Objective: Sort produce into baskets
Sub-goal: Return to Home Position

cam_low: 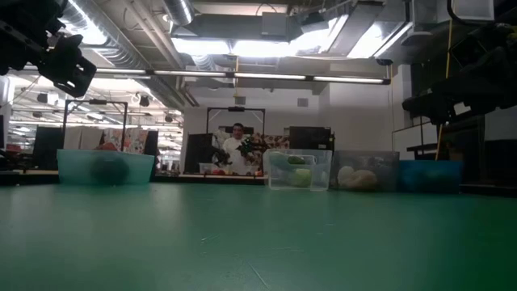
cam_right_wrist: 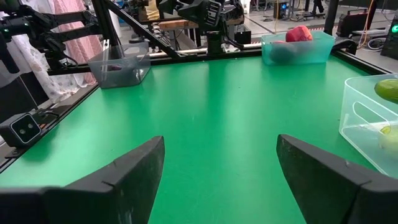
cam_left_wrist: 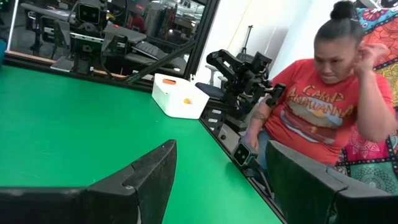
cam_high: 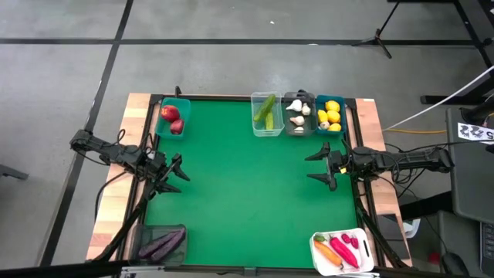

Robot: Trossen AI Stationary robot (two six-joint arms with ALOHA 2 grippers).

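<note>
Low view blurs the apples (cam_low: 107,167) inside their teal basket (cam_low: 74,166).

A robotics lab is showing itself here. The desk (cam_high: 247,185), wearing a green mat inside a black metal frame, is standing on a grey concrete floor (cam_high: 62,77) crossed by dark tape lines. The left arm (cam_high: 116,153) is sitting at nine o'clock and the right arm (cam_high: 401,161) at three. A tripod (cam_high: 380,38) is standing at one o'clock, and white cables (cam_high: 432,108) are trailing at two. A small camera (cam_right_wrist: 23,128) is sitting on the desk's edge. Beyond twelve o'clock, strip lights (cam_low: 266,47) and bare ducts (cam_low: 121,48) are running overhead, and a person (cam_low: 237,145) is standing among black-framed rigs (cam_left_wrist: 93,31). Another person (cam_left_wrist: 329,112) is sitting near the desk.
</note>
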